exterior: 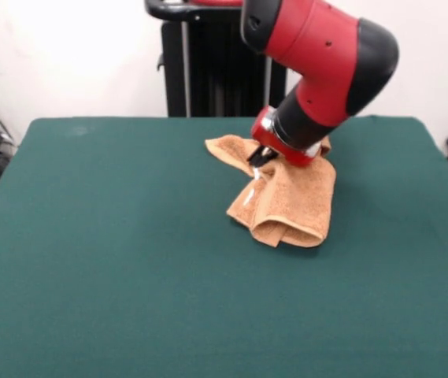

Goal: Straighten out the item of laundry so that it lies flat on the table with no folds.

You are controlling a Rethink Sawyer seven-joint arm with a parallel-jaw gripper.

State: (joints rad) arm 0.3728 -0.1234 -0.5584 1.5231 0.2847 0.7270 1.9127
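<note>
Several folds still bunch the orange-tan towel (290, 197), which sits right of centre toward the far side of the green table (113, 260). Your gripper (260, 157) is down on its upper part; you cannot tell whether it is pinching cloth. Expect soft, light, floppy terry that drags rather than slides. Take a free outer corner, probably the near doubled edge.

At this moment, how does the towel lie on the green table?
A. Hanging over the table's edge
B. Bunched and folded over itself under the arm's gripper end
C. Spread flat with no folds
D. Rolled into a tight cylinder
B: the towel sits rumpled in overlapping folds on the table, with the gripper down at its upper part.
</note>
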